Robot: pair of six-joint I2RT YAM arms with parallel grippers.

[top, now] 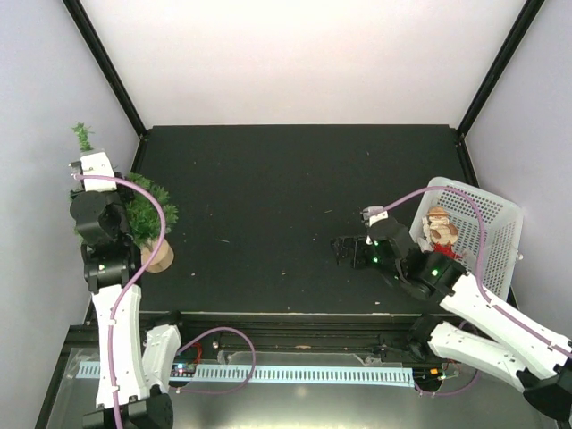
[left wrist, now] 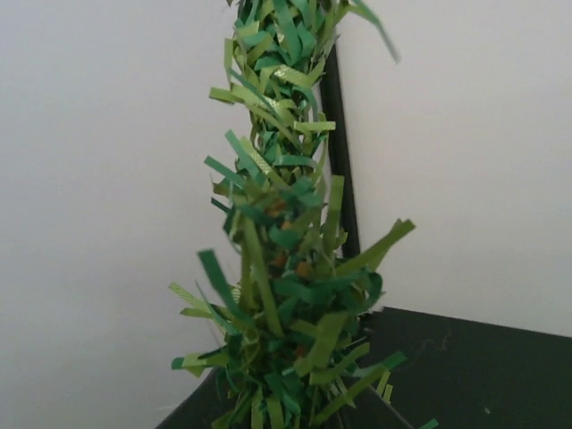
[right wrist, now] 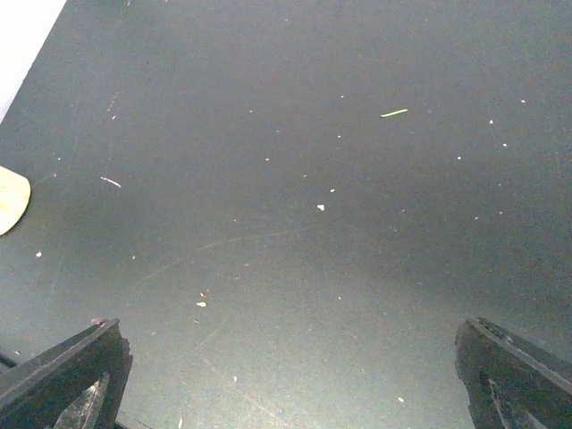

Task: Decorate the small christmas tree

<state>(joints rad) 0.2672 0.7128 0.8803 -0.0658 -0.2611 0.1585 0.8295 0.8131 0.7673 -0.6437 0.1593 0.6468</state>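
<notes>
Count log, top view first.

- You have 1 small christmas tree (top: pixel 147 213) of bristly green needles, standing on 1 round light-wooden base (top: pixel 159 257).
- You have 1 white plastic lattice basket (top: pixel 500 234).
- Inside it you can make out 1 tan-and-brown figure ornament (top: pixel 440 225) and 1 red item (top: pixel 445 251), which is too small to identify. Nothing further in the basket can be counted.
- Your arms number 2, both white and black: left arm (top: pixel 114 299) and right arm (top: pixel 487 313).
- Thin purple cables: 1 along each arm, so 2: left cable (top: pixel 154 201) and right cable (top: pixel 420 197).
- There is 1 black table top (top: pixel 286 179).
- There is 1 white perforated strip (top: pixel 304 374) at the near edge.

Right wrist view: the right gripper (right wrist: pixel 295 375) shows you 2 dark fingers (right wrist: pixel 63 371).
</notes>
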